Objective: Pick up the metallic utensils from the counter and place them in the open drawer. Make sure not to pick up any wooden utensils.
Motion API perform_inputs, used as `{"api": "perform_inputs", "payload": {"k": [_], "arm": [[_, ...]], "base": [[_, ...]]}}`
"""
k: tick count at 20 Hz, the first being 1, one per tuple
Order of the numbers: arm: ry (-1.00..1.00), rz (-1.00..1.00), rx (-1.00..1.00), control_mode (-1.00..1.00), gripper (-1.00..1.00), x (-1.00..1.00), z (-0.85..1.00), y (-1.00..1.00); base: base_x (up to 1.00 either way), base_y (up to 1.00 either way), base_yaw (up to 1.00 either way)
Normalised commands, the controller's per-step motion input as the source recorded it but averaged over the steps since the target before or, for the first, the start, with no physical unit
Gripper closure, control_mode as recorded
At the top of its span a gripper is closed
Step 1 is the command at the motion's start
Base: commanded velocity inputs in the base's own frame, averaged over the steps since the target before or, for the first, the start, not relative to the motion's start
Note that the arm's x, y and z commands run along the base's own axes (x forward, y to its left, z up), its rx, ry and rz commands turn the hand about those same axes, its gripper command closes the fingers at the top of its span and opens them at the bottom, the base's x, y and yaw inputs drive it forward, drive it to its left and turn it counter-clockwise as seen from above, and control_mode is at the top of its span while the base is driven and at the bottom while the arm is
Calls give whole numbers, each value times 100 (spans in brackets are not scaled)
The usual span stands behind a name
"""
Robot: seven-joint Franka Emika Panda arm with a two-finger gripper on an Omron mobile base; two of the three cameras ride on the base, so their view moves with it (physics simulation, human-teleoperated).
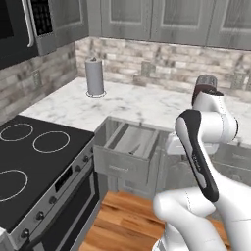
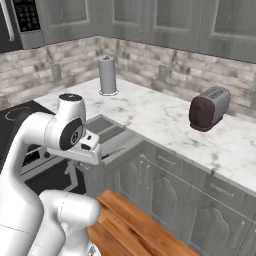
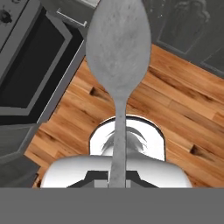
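The gripper [image 3: 117, 181] is pinched shut on the handle of a silver spoon [image 3: 118, 48], whose long stem runs up from between the jaws to a broad matte bowl in the hand view. Behind the spoon lie warm wood floorboards [image 3: 175, 100], with the dark oven door [image 3: 30, 65] off to one side, so the hand is pointing down over the floor rather than over any storage space.

From the left base camera, the white arm folds back on itself in front of the cabinets, its wrist level with the grey drawer [image 1: 128, 157], which stands pulled out from under the marble bench [image 1: 122, 105]. A thin dark utensil appears to lie inside the drawer already, though it is too small to name with confidence. A paper-towel roll [image 1: 95, 76] stands at the back of the bench, and the right base camera adds a dark toaster [image 2: 209, 108] further along.

The step in hand reads as the carry: one metallic utensil lifted and on its way to the drawer. What comes next, by that reading, is to swing the hand sideways over the drawer's pale interior, lower the spoon inside the walls and only then spread the jaws.
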Motion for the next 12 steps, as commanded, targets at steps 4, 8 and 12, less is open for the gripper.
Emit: {"api": "perform_inputs", "payload": {"k": [4,8,12], "arm": [[0,0,0,100,100,0,0,0],[0,0,0,100,100,0,0,0],[0,0,0,100,100,0,0,0]], "base": [[50,10,-4],[27,18,-5],[33,31,-7]]}}
